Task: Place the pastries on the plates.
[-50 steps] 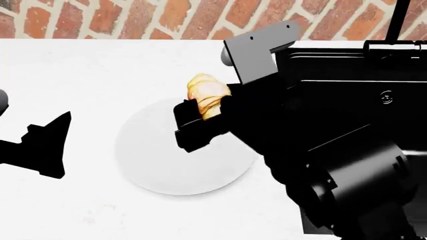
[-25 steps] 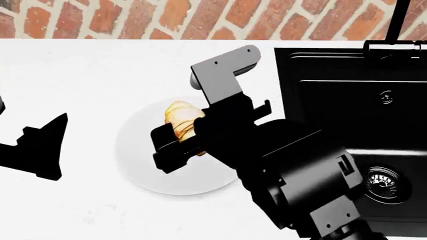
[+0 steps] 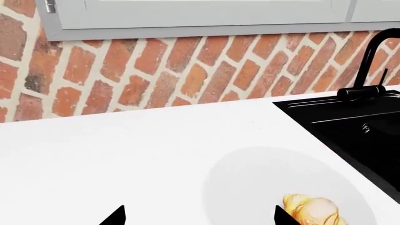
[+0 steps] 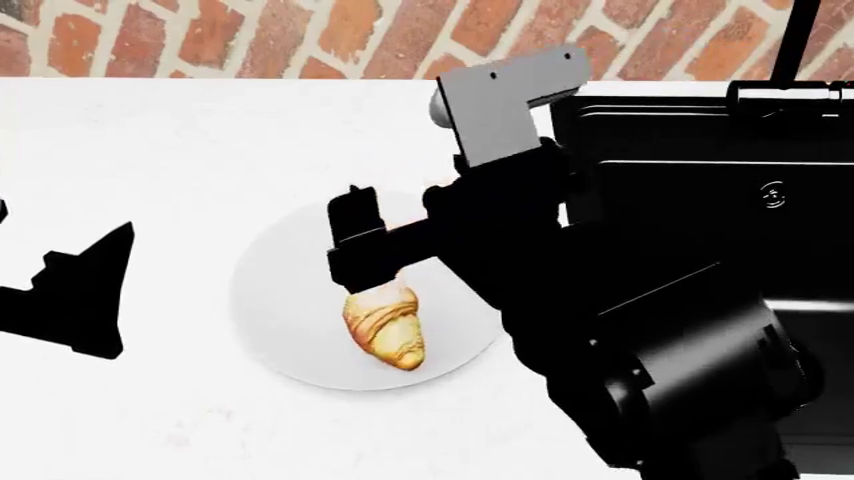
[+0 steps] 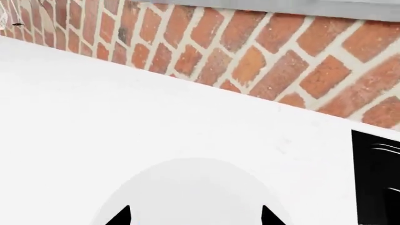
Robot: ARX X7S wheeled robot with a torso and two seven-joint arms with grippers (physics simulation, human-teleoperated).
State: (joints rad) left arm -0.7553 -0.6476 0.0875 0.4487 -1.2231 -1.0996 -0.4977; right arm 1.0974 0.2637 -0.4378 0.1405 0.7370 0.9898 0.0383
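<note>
One pastry, a golden ridged croissant point(image 4: 387, 328), lies on the white plate point(image 4: 287, 300), toward its near side. It rests free, with nothing touching it. My right gripper point(image 4: 363, 248) hangs open just above and behind it, over the plate. In the right wrist view that gripper point(image 5: 195, 219) frames only bare plate point(image 5: 187, 187). My left gripper point(image 4: 118, 292) is open over the counter, left of the plate. In its wrist view the left gripper point(image 3: 198, 220) has the croissant point(image 3: 312, 211) and plate point(image 3: 250, 173) beside one fingertip.
A black sink point(image 4: 721, 200) with a black faucet point(image 4: 801, 40) is set into the white counter point(image 4: 200, 140) right of the plate. My right arm reaches across the sink's near left part. A red brick wall point(image 4: 267, 35) runs along the back.
My right gripper opened and let go of the croissant, which dropped onto the plate's near side. The gripper then rose a little. The left gripper hardly moved.
</note>
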